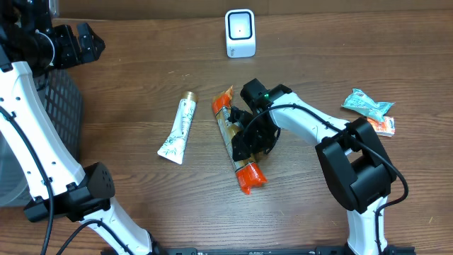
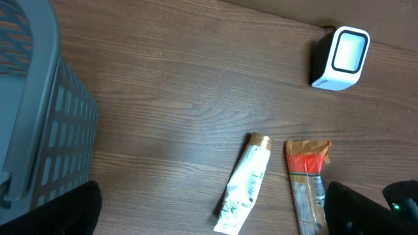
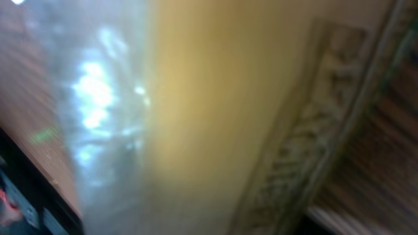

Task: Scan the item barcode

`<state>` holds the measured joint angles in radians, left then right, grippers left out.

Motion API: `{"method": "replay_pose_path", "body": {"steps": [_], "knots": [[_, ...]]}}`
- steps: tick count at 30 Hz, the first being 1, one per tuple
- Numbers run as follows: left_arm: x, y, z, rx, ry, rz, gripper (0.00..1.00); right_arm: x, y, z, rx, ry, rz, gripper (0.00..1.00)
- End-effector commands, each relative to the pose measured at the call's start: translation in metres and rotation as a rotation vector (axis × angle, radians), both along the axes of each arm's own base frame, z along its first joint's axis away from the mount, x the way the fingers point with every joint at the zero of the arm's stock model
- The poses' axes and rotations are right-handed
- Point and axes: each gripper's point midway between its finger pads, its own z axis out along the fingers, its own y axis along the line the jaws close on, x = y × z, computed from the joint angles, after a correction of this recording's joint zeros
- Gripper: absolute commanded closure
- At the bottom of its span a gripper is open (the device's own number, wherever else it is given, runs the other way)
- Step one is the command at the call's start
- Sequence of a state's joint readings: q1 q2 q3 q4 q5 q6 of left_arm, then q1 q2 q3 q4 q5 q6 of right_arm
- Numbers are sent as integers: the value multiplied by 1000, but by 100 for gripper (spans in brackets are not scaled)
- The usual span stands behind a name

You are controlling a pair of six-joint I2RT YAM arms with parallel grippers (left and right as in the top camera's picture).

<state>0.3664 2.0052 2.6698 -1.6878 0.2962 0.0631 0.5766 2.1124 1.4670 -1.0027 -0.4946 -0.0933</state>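
A long clear packet with orange ends [image 1: 231,140] lies slanted at the table's middle; it also shows in the left wrist view [image 2: 307,179]. My right gripper [image 1: 252,139] is down on its middle. In the right wrist view the packet [image 3: 196,117] fills the frame as a blur, and the fingers do not show, so the grip is unclear. The white scanner [image 1: 240,32] stands at the back, facing the table [image 2: 341,57]. My left gripper [image 1: 86,42] hangs open and empty at the far left, high above the table [image 2: 212,210].
A white tube with a gold cap [image 1: 178,130] lies left of the packet [image 2: 245,186]. A teal packet [image 1: 367,104] and a small orange one [image 1: 386,126] lie at the right. A grey slatted basket [image 1: 60,99] stands at the left edge [image 2: 39,130].
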Motion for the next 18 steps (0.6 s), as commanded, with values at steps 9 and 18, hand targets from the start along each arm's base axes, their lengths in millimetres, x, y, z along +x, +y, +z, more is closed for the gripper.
{"method": "replay_pose_path", "body": {"steps": [9, 18], "knots": [[1, -4, 0, 4, -2, -27, 0, 32, -9, 11, -14, -13, -208, 96], [1, -4, 0, 4, -2, -27, 1, 72, -3, 104, 124, -215, -234, 96]]}}
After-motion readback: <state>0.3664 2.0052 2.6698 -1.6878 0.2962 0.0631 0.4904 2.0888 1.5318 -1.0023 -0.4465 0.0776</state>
